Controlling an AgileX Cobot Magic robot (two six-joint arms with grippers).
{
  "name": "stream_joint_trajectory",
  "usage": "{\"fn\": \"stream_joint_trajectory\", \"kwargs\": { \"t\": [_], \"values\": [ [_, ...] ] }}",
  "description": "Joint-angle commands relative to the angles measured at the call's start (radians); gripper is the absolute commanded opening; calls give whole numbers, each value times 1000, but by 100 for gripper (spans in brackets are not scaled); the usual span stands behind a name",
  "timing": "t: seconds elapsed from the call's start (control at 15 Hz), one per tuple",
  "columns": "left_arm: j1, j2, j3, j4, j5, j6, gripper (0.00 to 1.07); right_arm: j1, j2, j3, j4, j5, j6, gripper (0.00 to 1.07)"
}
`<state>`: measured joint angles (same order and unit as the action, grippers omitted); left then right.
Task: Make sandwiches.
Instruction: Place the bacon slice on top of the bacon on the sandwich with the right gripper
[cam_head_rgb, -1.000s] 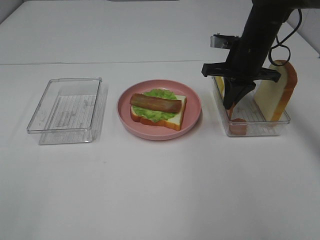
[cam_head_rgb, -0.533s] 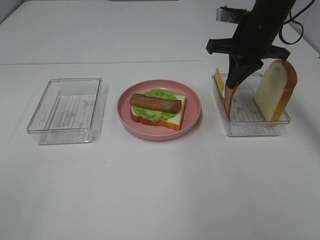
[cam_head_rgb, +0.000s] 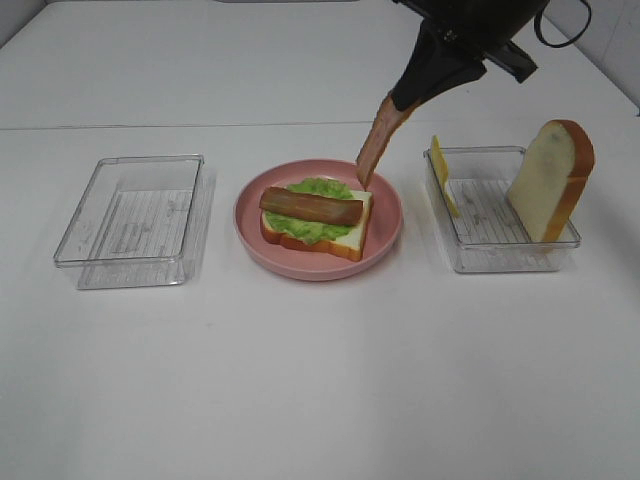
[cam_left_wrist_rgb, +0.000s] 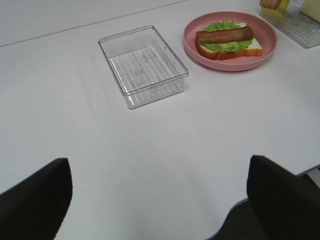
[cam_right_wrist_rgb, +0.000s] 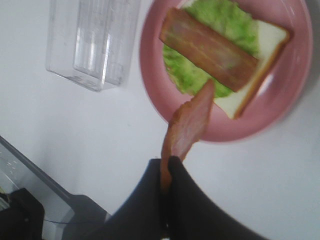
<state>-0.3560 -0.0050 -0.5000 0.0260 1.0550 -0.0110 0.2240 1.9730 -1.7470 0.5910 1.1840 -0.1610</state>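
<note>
The sandwich stack (cam_head_rgb: 315, 220) lies on a pink plate (cam_head_rgb: 385, 235): a bread slice, green lettuce and one bacon strip on top; it also shows in the left wrist view (cam_left_wrist_rgb: 227, 41) and the right wrist view (cam_right_wrist_rgb: 215, 50). My right gripper (cam_head_rgb: 405, 100) is shut on a second bacon strip (cam_head_rgb: 375, 145), which hangs above the plate's far right side; the right wrist view shows that strip (cam_right_wrist_rgb: 187, 125) too. A second bread slice (cam_head_rgb: 550, 180) leans in the right clear tray (cam_head_rgb: 500, 255), with yellow cheese (cam_head_rgb: 443, 172) at its left wall. My left gripper's fingers (cam_left_wrist_rgb: 280, 197) are wide apart, empty.
An empty clear tray (cam_head_rgb: 135, 220) sits left of the plate, also seen in the left wrist view (cam_left_wrist_rgb: 145, 65). White tabletop lies in front of the plate and trays.
My right gripper lifted the bacon strip out of the right tray and carried it up and left, over the plate's right side.
</note>
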Motion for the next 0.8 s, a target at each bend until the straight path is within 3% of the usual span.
{"fn": "stream_joint_trajectory", "kwargs": {
  "t": [0.07,0.33,0.53,0.6,0.8],
  "values": [
    [0,-22,3,-1,-11,-1,90,20,47,-3,124,-89,-59,0],
    [0,-22,3,-1,-11,-1,90,85,184,-3,394,-227,-187,0],
    [0,-22,3,-1,-11,-1,90,105,262,-3,522,-247,-250,0],
    [0,-22,3,-1,-11,-1,90,105,286,-3,527,-257,-247,0],
    [0,-22,3,-1,-11,-1,90,102,307,-3,340,-286,-129,0]
  ]
}}
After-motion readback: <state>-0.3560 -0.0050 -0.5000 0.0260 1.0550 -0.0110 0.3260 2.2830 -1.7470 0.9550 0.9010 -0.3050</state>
